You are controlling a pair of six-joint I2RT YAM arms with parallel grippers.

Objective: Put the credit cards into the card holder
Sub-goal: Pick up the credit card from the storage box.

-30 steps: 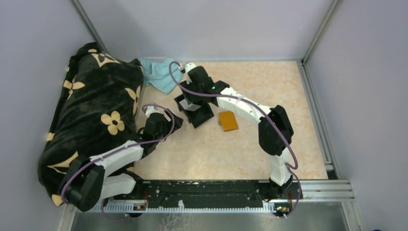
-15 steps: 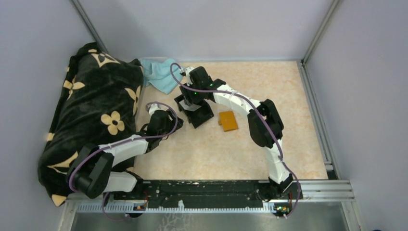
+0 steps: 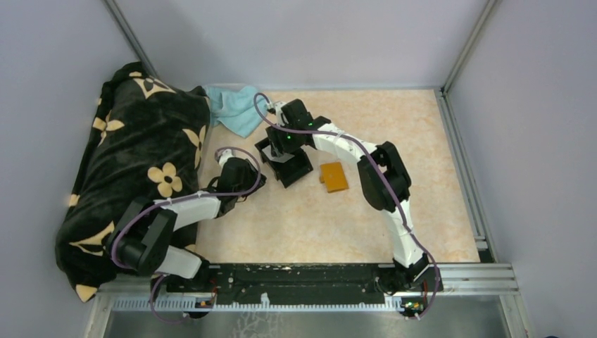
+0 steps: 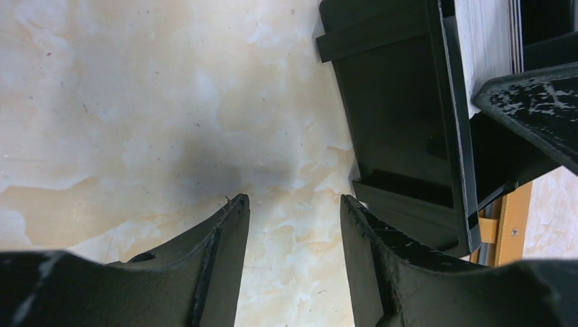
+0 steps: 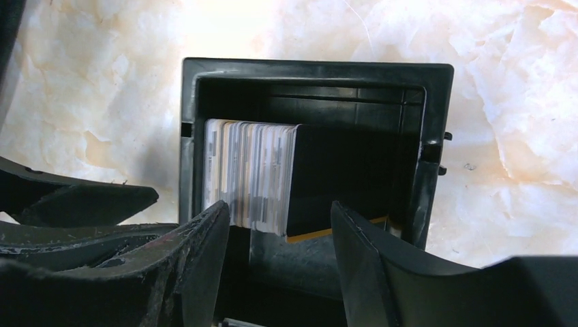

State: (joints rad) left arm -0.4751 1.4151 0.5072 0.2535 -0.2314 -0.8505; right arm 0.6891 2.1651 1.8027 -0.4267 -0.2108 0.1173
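Observation:
The credit cards (image 5: 249, 174) stand on edge as a pale stack inside a black open-topped tray (image 5: 307, 75), with a dark card (image 5: 337, 174) at the stack's right end. My right gripper (image 5: 279, 211) hangs open just above the tray, its fingers either side of the stack's near end, holding nothing. The card holder (image 3: 333, 176) is a flat orange wallet lying shut on the table right of the tray (image 3: 294, 172). My left gripper (image 4: 294, 199) is open over bare table beside the tray's (image 4: 395, 116) left wall, and a sliver of the stack (image 4: 487, 48) shows there.
A black blanket with cream flowers (image 3: 134, 162) fills the left side. A teal cloth (image 3: 236, 109) lies behind the tray. Grey walls enclose the table, and a metal rail (image 3: 464, 148) runs along the right edge.
My left arm has come down beside the tray's left side and its jaws have narrowed. My right gripper has come down toward the tray, still open.

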